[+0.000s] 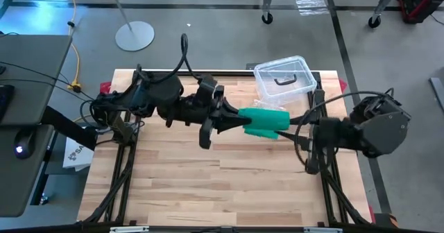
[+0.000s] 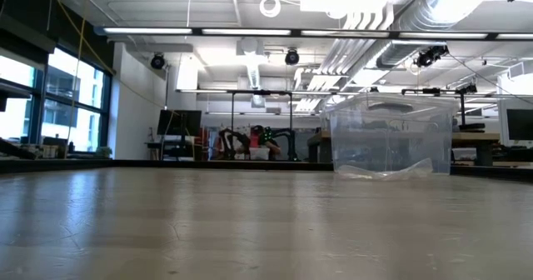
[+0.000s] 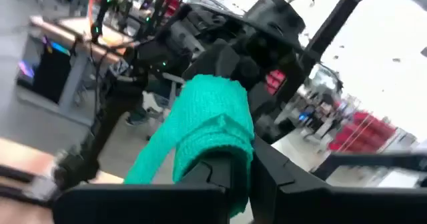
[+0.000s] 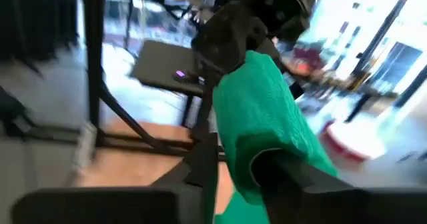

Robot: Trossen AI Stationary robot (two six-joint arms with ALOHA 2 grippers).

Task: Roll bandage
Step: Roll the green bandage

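The bandage (image 1: 265, 121) is solid green with a fine knit-like texture. Both pincers, the left pincer (image 1: 239, 117) and the right pincer (image 1: 293, 121), are black. The table (image 1: 208, 184) is pale wood in lengthwise strips. At 1 o'clock, the box (image 1: 283, 77) is clear with a black handle.

Light wooden butcher-block table (image 1: 208, 184) on a dark frame, planks running side to side. Resting on it at the far right corner: a clear plastic box (image 1: 283, 78) with a black handle, with crinkly clear plastic (image 2: 391, 172) lying at its base.
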